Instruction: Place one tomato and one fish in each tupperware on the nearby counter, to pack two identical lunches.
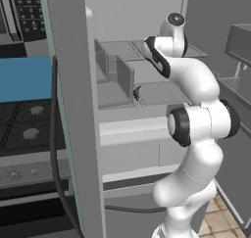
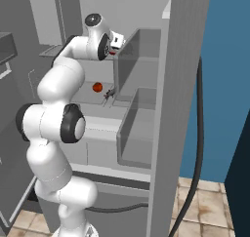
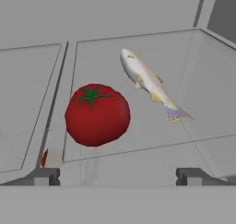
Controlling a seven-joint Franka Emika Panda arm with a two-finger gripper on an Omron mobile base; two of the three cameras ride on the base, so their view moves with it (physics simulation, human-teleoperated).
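Observation:
A red tomato [image 3: 97, 114] with a green stem lies on a glass fridge shelf [image 3: 152, 140]. Just to its right, apart from it, lies a slim pale tan fish [image 3: 147, 82], head away from me and tail toward the shelf's front edge. My gripper [image 3: 117, 177] is open, with its two dark fingertips [image 3: 46, 176] low in the hand view. It hovers short of both and touches neither. A second tomato [image 2: 97, 87] sits on a lower shelf. The tupperware and the counter are out of view.
My arm [image 2: 73, 70] reaches into the open fridge. The fridge door [image 2: 180, 109] stands open on the right with clear door bins [image 2: 141, 128]. A black gas stove [image 1: 24, 124] lies to the left. A sliver of something red [image 3: 44, 157] shows at the shelf's left edge.

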